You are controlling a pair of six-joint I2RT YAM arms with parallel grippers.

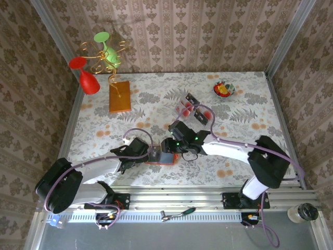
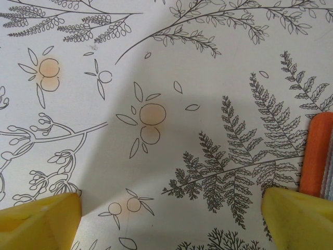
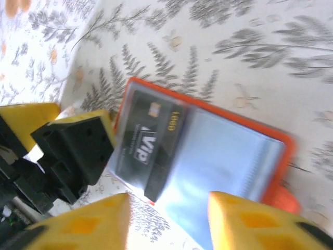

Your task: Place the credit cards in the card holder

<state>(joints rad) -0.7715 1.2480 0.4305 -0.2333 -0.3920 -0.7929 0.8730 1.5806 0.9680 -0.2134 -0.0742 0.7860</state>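
Seating the glossy black credit card (image 3: 148, 140) fully is what this step needs, I judge. It lies skewed across the left half of the flat orange leather-like folding card holder (image 3: 270, 140), which is spread open on the fern-printed tablecloth (image 2: 156, 62) with its grey-blue clear pockets facing up. The glare keeps me from telling whether the card is under a pocket's lip or only on top of it. My right gripper (image 3: 169, 200) has its yellow fingers apart and clamps nothing; the card's near corner sits just off them. My left gripper (image 2: 171, 200) is spread wide over bare cloth, with the holder's orange edge just beside one finger, so it is placed to brace the wallet but is not pressing on it. To do this well I would pin the holder with the left side first. Then I would nudge the card along its long axis with a right fingertip, square to the pocket, so the holder does not slide. What look like more red and black cards (image 1: 188, 107) wait farther out on the table.
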